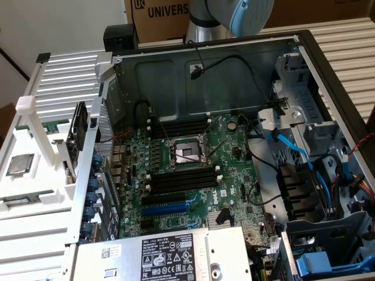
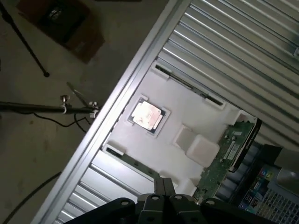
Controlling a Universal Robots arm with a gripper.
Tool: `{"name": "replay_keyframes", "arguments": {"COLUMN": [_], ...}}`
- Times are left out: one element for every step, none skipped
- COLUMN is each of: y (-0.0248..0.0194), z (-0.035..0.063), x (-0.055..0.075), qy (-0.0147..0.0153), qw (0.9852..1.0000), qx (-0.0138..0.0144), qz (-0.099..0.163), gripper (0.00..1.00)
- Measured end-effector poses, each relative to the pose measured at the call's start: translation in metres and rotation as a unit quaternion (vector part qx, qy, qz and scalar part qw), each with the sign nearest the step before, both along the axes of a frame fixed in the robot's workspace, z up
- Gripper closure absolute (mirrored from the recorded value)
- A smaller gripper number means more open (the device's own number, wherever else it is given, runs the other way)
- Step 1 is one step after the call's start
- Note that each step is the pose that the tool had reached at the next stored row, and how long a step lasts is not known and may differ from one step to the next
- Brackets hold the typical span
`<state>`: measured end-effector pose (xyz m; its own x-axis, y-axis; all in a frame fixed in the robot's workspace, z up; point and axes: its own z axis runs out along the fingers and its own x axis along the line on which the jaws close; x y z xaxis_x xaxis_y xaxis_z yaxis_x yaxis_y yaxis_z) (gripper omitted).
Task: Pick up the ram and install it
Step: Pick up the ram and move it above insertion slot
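Two long narrow ram sticks lie in grooves of a white tray [image 2: 196, 126], one on each side of a square processor chip [image 2: 147, 115]. One ram stick [image 2: 187, 84] is at the tray's far groove, the other ram stick [image 2: 133, 163] is nearer my gripper [image 2: 164, 186]. My gripper hangs high above the tray, its fingers together with nothing between them. In the exterior view the tray [image 1: 35, 181] stands left of the open computer case, with a ram stick [image 1: 23, 201] lying flat. Black memory slots [image 1: 181, 178] sit empty on the green motherboard [image 1: 234, 175].
A green card [image 1: 76, 132] stands upright at the tray's edge next to the case wall. The arm's blue-grey joint [image 1: 246, 14] is above the case's back. Blue cables [image 1: 293, 152] and drive bays fill the case's right side. A tripod leg [image 2: 28, 46] stands on the floor.
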<state>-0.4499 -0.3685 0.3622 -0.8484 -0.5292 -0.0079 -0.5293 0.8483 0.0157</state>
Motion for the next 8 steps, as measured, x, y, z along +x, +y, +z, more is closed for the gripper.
{"name": "replay_keyframes", "arguments": {"y": [0.0, 0.0, 0.0, 0.0, -0.0001, -0.0001, -0.0001, 0.0], "z": [-0.0001, -0.0003, -0.0005, -0.0007, -0.001, -0.0012, -0.0011, -0.0011], "x": [0.0, 0.0, -0.0001, -0.0001, -0.0004, -0.0006, -0.0009, -0.001], "qy": [0.0, 0.0, 0.0, 0.0, -0.0001, -0.0002, -0.0001, 0.0003], "qw": [1.0, 0.9998, 0.9996, 0.9993, 0.9989, 0.9985, 0.9981, 0.9976], "qx": [0.0, 0.0, 0.0, 0.0, 0.0, 0.0001, 0.0, 0.0001], "qz": [0.009, 0.018, 0.028, 0.037, 0.046, 0.054, 0.062, 0.069], "gripper": [0.9, 0.9, 0.9, 0.9, 0.9, 0.9, 0.9, 0.9]}}
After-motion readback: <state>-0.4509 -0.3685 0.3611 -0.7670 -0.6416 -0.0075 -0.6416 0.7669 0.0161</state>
